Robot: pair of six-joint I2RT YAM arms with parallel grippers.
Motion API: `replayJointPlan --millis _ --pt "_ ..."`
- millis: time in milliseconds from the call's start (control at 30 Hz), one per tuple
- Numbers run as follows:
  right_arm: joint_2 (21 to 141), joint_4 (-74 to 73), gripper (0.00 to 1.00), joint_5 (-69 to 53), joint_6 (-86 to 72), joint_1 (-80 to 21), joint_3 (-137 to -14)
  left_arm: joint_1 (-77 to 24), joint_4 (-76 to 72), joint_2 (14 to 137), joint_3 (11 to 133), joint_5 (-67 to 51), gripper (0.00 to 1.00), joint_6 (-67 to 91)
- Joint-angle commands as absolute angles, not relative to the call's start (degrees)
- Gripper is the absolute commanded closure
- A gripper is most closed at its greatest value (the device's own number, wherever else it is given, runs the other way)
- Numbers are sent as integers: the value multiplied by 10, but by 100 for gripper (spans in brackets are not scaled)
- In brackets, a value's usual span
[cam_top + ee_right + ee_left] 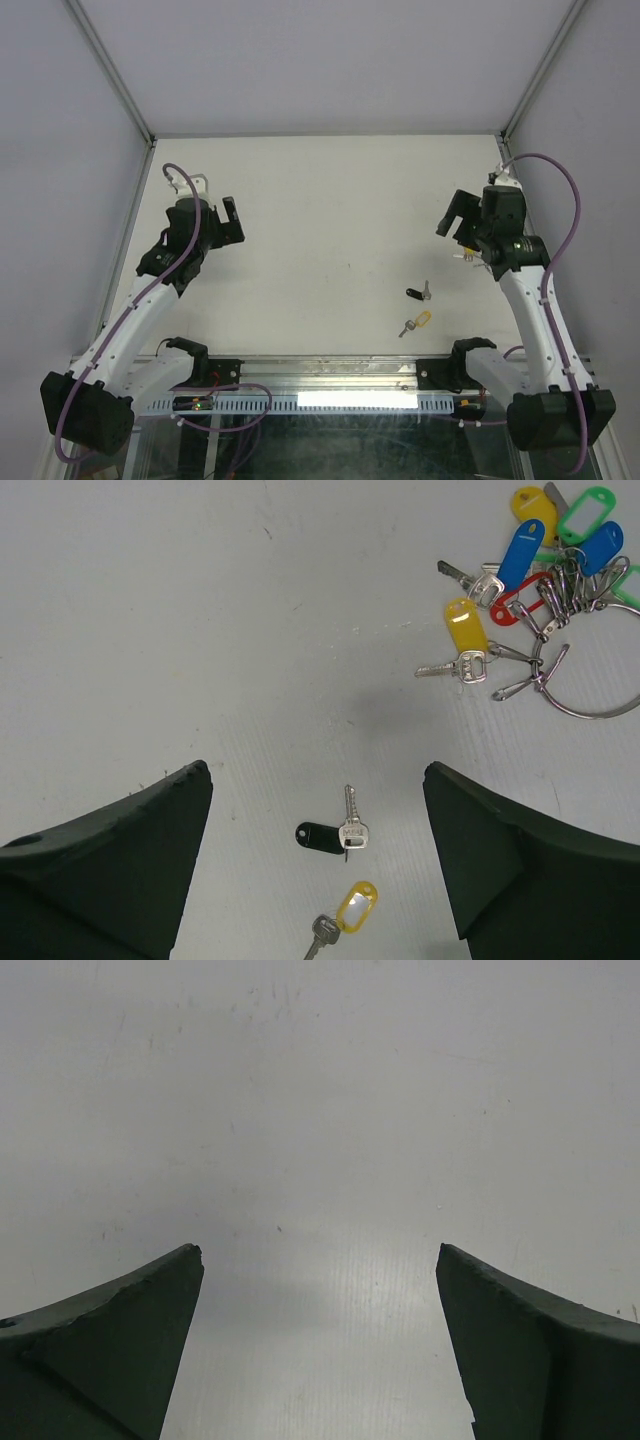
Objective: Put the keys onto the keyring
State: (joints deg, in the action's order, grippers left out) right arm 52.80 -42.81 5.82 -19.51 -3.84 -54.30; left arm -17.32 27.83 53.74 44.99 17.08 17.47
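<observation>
**Two keys loose, both end effectors empty**

Nearest the arm bases, a yellow-tagged key (415, 323) and, just beyond it, a black-tagged key (418, 292) lie loose on the desk (320, 200). Farther back lies the keyring (590, 716), carrying a bunch of tagged keys (520, 552). The right end effector (318, 775) hangs near it, released and holding nothing. The left end effector (320, 1260), well apart, is released too. My worry is that such flat, tiny keys could skid off the pads, and the crowded bunch may block the ring's gap.
</observation>
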Motion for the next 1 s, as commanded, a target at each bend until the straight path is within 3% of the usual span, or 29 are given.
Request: replayJointPlan --millis 0,167,333,700,967 --pt "598 -413 12 69 -188 -27 -586 -179 219 543 483 183 1 154" --pt "698 -383 19 85 -195 17 -606 -179 198 562 481 161 1 150" --pt "761 -362 18 102 -233 89 -604 -180 200 574 484 157 1 147" --pt "783 -292 15 86 -315 232 -532 -180 199 592 484 136 4 144" --pt "840 -242 14 4 -283 255 -500 -181 216 625 502 113 10 147"
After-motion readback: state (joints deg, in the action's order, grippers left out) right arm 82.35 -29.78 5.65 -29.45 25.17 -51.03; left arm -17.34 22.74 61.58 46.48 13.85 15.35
